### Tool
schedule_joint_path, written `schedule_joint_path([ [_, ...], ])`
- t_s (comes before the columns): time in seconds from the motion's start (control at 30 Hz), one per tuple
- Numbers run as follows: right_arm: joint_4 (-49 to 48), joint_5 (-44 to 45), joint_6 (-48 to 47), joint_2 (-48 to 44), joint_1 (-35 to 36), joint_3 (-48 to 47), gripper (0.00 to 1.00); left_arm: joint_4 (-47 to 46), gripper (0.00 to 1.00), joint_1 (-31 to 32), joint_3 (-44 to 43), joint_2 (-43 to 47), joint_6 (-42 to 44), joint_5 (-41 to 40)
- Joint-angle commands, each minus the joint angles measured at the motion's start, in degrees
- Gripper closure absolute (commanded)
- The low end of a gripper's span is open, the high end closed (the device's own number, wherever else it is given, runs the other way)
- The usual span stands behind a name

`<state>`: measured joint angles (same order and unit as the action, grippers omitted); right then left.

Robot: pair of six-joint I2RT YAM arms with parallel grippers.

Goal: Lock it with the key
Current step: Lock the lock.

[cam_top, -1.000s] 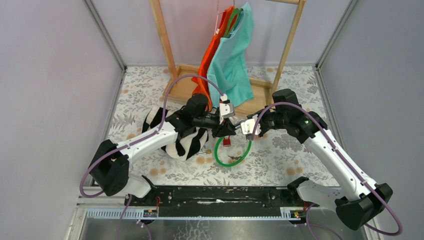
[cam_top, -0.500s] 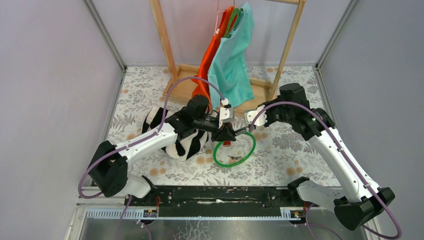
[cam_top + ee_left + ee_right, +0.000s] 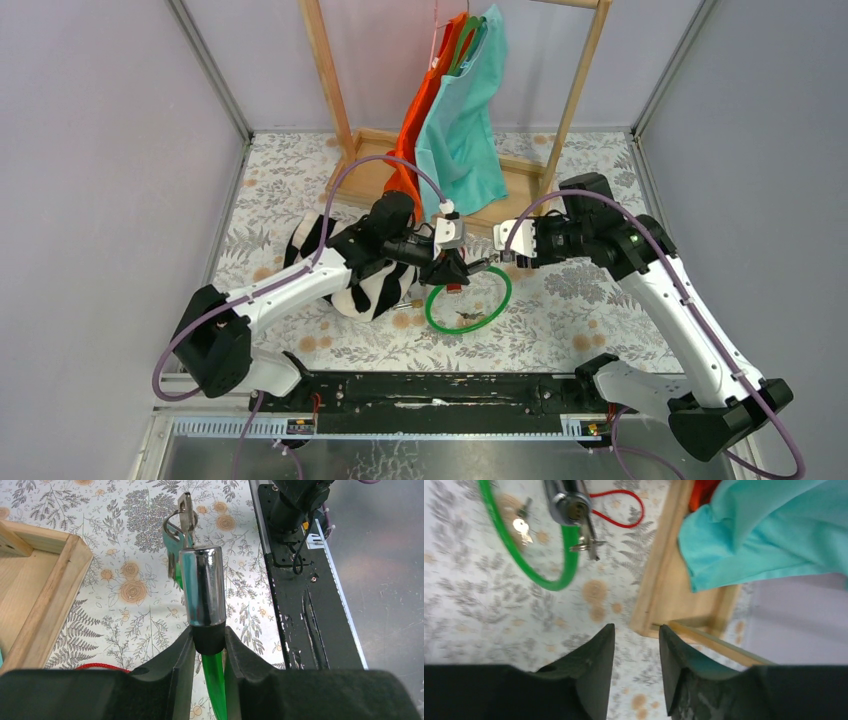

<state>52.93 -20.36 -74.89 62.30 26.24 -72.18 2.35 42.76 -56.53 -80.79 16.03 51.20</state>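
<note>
Green cable (image 3: 551,585) w/ chrome lock (image 3: 202,592), floral table (image 3: 580,320), teal cloth (image 3: 465,130).

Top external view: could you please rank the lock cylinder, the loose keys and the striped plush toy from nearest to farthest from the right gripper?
1. Lock cylinder: just left of the right gripper.
2. Loose keys: on the table inside the green loop, toward the arm bases.
3. Striped plush toy: far left, under the left arm.

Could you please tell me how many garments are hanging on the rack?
2: an orange garment on the left of the rack, and a teal garment overlapping it on the right. Another may be hidden behind them.
</note>
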Motion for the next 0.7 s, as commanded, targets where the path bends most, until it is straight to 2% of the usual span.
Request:
schedule_joint_path([
  [0.0,4.17,-10.9,12.5,-2.61,0.01,-2.39,0.51,-0.15,1.0,0.33,1.19,1.59,2.55,1.62],
  [0.1,4.01,-16.27,17.97,-3.06,0.02,-2.46,0.41,-0.1,1.0,0.31,1.5,2.06,3.03,1.71],
  [0.27,1.24,-21.15,23.75,-2.69,0.08,-2.07,0.33,-0.08,1.0,0.32,1.51,2.3,3.12,2.16],
  [0.67,0.72,-25.99,25.47,4.64,0.41,-6.08,0.43,-0.29,1.0,0.32,1.32,1.76,2.99,2.57],
])
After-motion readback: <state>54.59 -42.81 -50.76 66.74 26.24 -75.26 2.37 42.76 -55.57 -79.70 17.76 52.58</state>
